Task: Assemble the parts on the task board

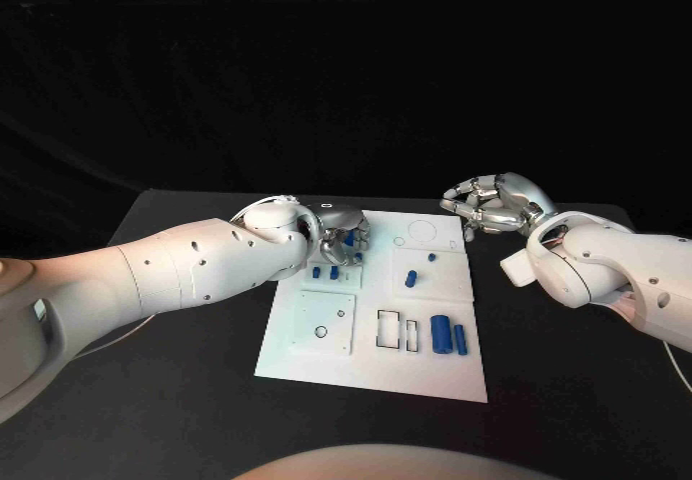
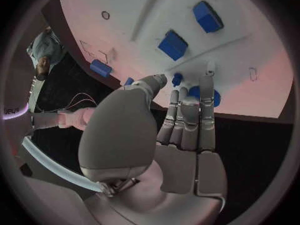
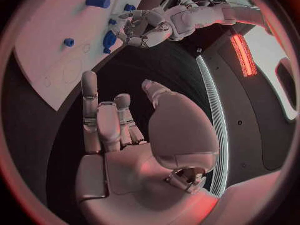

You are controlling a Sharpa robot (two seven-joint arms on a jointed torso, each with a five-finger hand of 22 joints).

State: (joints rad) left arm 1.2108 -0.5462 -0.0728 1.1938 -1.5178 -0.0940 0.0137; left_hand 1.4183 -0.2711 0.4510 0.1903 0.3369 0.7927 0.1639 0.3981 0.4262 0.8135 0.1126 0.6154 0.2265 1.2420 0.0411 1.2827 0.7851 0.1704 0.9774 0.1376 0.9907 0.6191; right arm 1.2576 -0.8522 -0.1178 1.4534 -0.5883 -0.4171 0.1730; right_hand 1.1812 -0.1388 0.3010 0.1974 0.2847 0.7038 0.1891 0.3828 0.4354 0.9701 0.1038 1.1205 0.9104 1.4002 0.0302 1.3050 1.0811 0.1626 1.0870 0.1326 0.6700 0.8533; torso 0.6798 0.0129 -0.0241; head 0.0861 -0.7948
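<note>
The left hand (image 1: pixel 340 240) hangs over the far left corner of the white board (image 1: pixel 325 362), which lies in the middle of the black table (image 1: pixel 577 400). Its fingers (image 2: pixel 187 116) point down at the board and are a little apart. Their tips come down right at a round blue part (image 2: pixel 204 94) and a small blue peg (image 2: pixel 177 79), but I cannot tell if the hand has hold of either one. The peg is so close that the next move looks like a small dip down, not a reach to the side. This hand is much nearer to these parts than the other one. Near the middle of the board stand two more small blue pegs (image 1: pixel 413 277), one just behind the other. Near the right edge, close to the front, lie two long blue cylinders (image 1: pixel 440 334) side by side. Their long sides run from the front of the board to the back. They look smooth, hard and easy to pick up. The right hand (image 1: pixel 495 202) is held up off the table, just past the far right corner of the board. Its fingers are curled in loosely and it holds nothing.
</note>
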